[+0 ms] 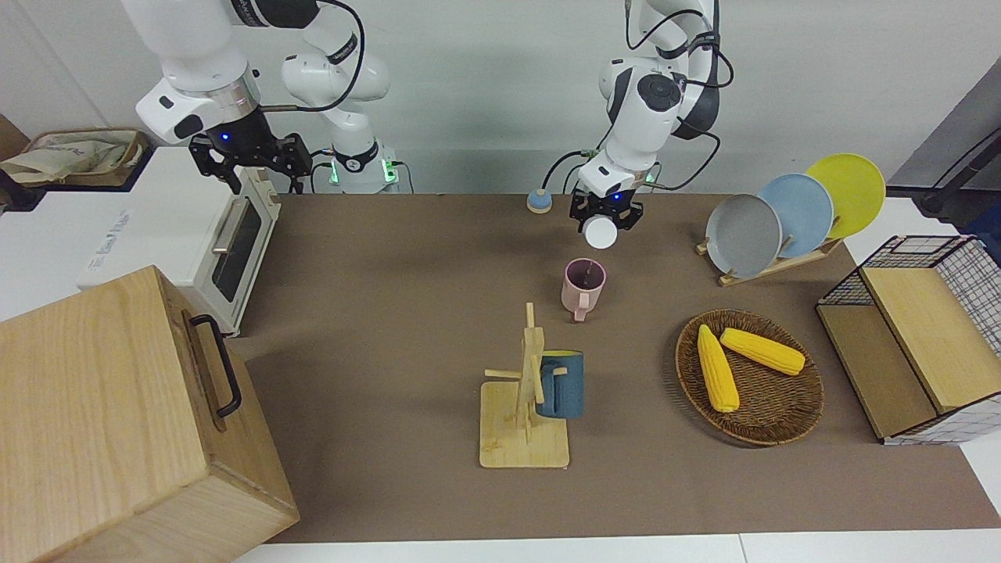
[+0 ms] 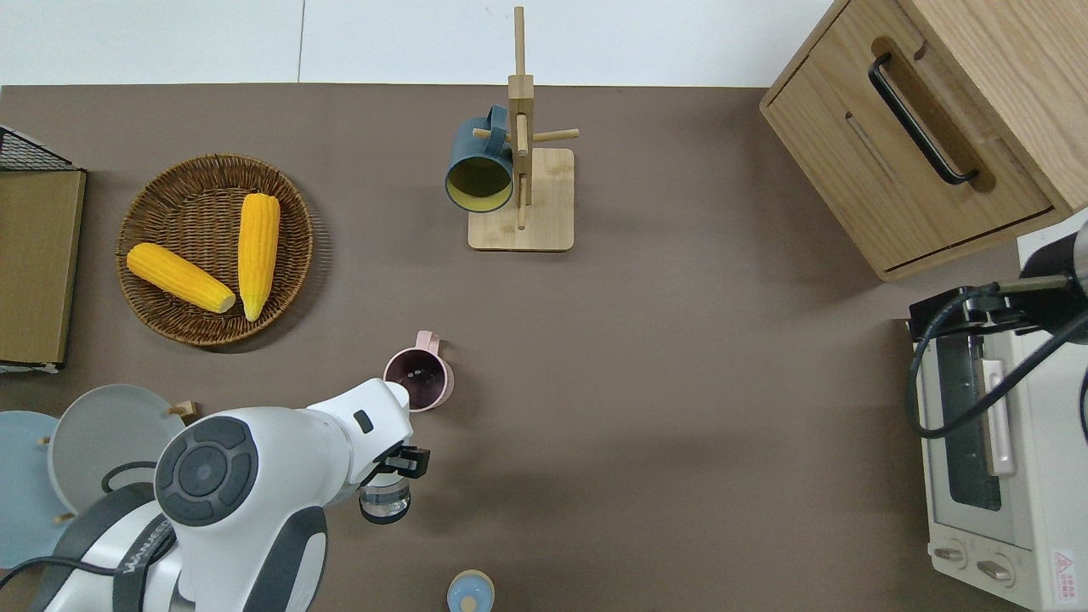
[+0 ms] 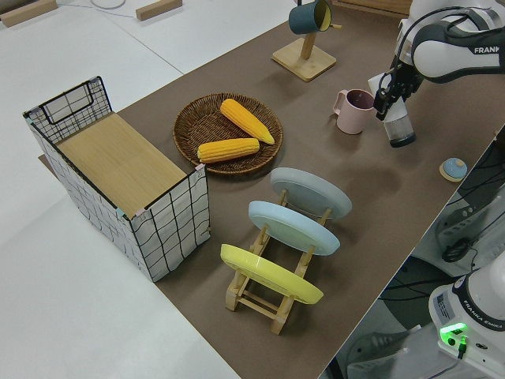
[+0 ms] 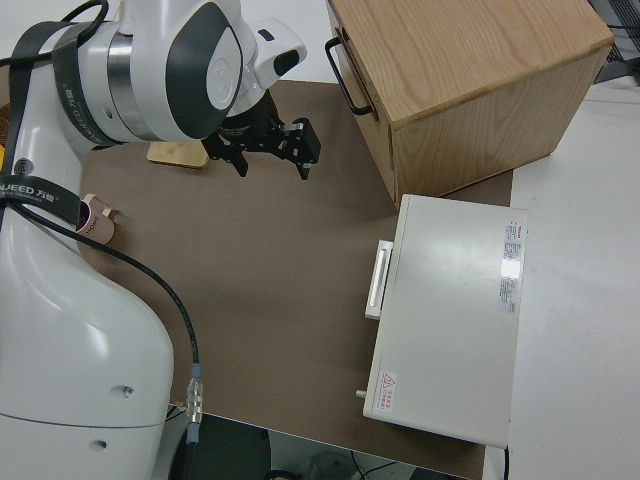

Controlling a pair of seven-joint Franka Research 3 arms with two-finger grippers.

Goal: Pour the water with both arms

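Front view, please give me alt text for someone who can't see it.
The left gripper holds a white-capped bottle tilted over a pink mug on a brown table; the right arm is parked. Farther from the robots stand a wooden mug rack with a blue mug and a wicker basket holding two corn cobs.

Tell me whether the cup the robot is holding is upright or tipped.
Tipped: the left hand holds the cup tilted, mouth toward the pink mug.

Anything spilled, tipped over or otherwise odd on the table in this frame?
Nothing stands out. No spill shows on the brown table. The left hand holds a clear cup tilted toward the upright pink mug, as pouring needs. The right arm is parked.
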